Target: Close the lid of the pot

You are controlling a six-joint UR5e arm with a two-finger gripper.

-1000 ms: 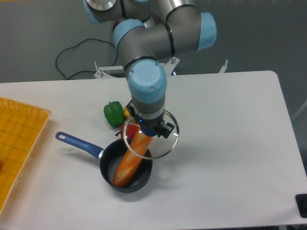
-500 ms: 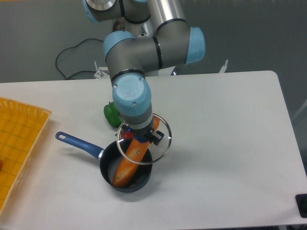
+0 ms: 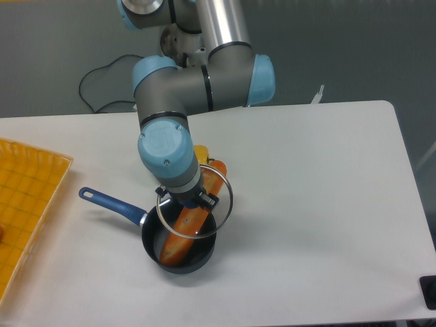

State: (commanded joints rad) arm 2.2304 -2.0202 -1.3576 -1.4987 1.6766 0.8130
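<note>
Lid not yet seated: the round clear glass lid with a thin metal rim (image 3: 194,206) is carried above the small round dark grey saucepan with a long blue handle (image 3: 178,246), overlapping its upper half and offset toward 1 o'clock, apparently tilted. Left to do, as I judge it: centre over the rim, level, lower, release. The gripper (image 3: 185,197) sits under the blue-capped wrist at the lid's centre; knob and jaws are hidden, so I cannot tell whether the jaws are pinching or spread, though the lid hangs from there. Complication: a long orange carrot-like piece (image 3: 192,221), smooth and glossy, leans out of the pot toward 1 o'clock, its tip above the rim, and may stop the lid sitting flat. The pot's handle points to 10 o'clock. The worktop (image 3: 327,204) is matte white; a yellow mesh tray (image 3: 24,197) lies at 9 o'clock.
</note>
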